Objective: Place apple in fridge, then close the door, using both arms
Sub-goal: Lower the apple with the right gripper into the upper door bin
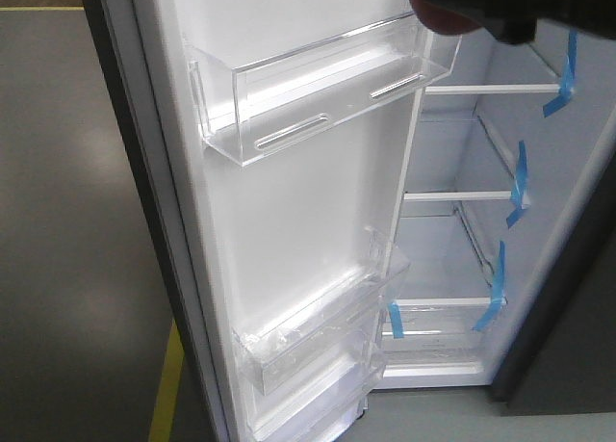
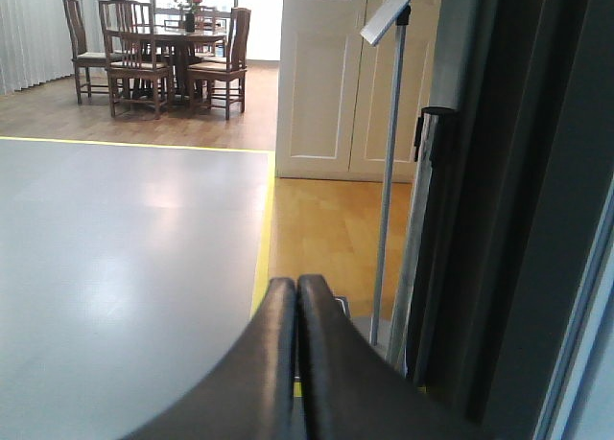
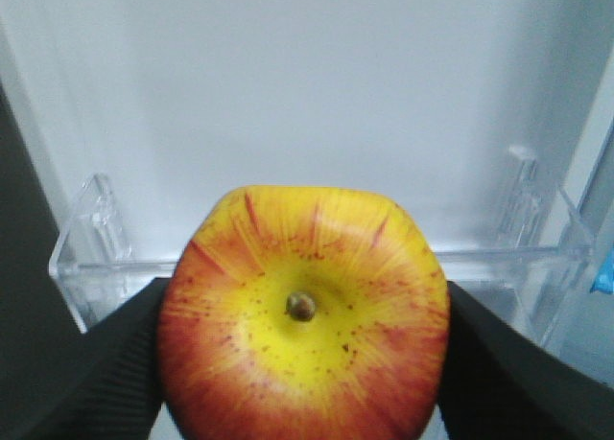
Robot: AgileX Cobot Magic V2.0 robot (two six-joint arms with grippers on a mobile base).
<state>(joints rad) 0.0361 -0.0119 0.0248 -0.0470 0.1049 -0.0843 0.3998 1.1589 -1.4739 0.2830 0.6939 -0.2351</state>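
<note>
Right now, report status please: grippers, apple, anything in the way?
Left gripper shut, empty. Right gripper shut on apple. Door open; clear door bin directly ahead of apple.

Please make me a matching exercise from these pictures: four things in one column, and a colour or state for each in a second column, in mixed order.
Things:
1. apple
2. left pincer
3. door
4. tape

Colour or state:
A. blue
B. open
C. shut, empty
D. red and yellow

Pairs: 1-D, 2-C, 3-B, 4-A
</note>
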